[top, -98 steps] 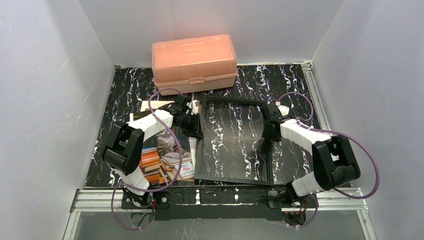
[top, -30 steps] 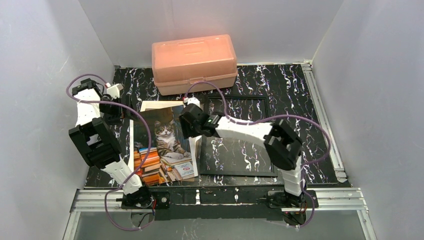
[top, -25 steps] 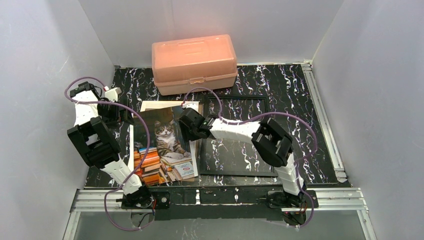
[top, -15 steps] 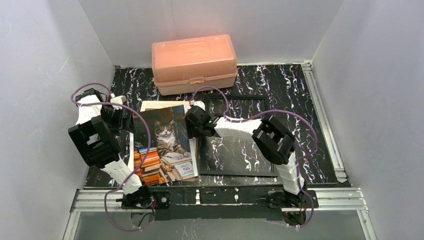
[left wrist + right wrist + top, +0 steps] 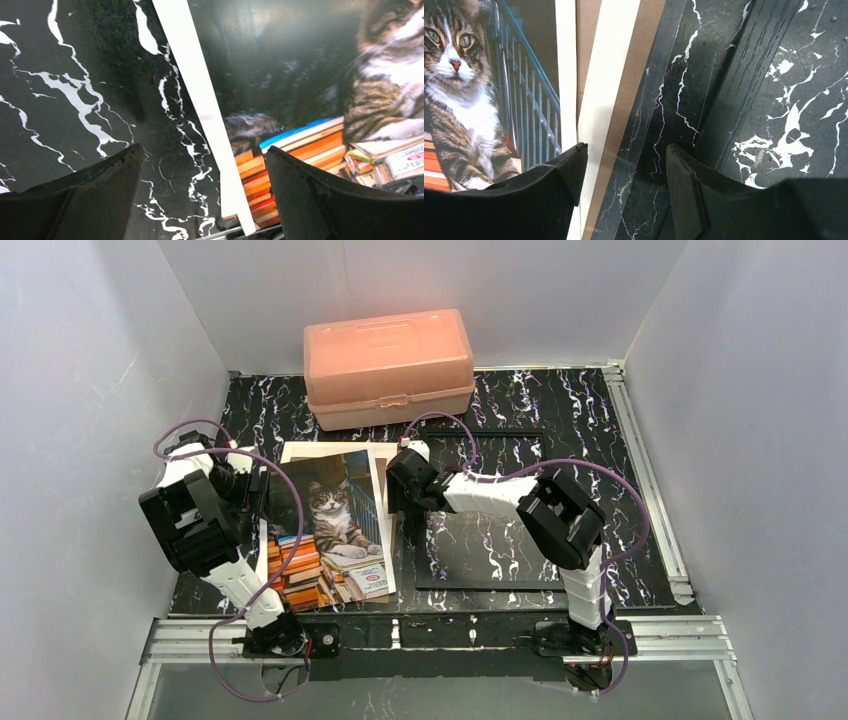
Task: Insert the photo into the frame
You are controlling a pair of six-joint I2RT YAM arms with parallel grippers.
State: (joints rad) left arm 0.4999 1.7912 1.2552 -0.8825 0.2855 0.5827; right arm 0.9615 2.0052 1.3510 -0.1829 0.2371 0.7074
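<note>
Top external: shows the photo (image 5: 335, 530) face up on the worktop (image 5: 590, 440), just beside the frame (image 5: 480, 587) and not yet inside. By the look, leaves the whole insertion to do.

Left wrist: shows the left gripper (image 5: 202, 150) spread and empty over the photo's white border, a gap unreadable from above.

Right wrist: shows the right gripper (image 5: 624, 147) parted and empty, between the brown backing board (image 5: 585, 40) and the frame's bar. Adds a clear pane edge.

- My left arm (image 5: 195, 525) is folded up tight at the left side; my left gripper (image 5: 202, 150) points down, jaws spread wide.
- My right arm (image 5: 490, 490) reaches leftward across the middle; my right gripper (image 5: 626, 147) sits low, jaws parted.
</note>
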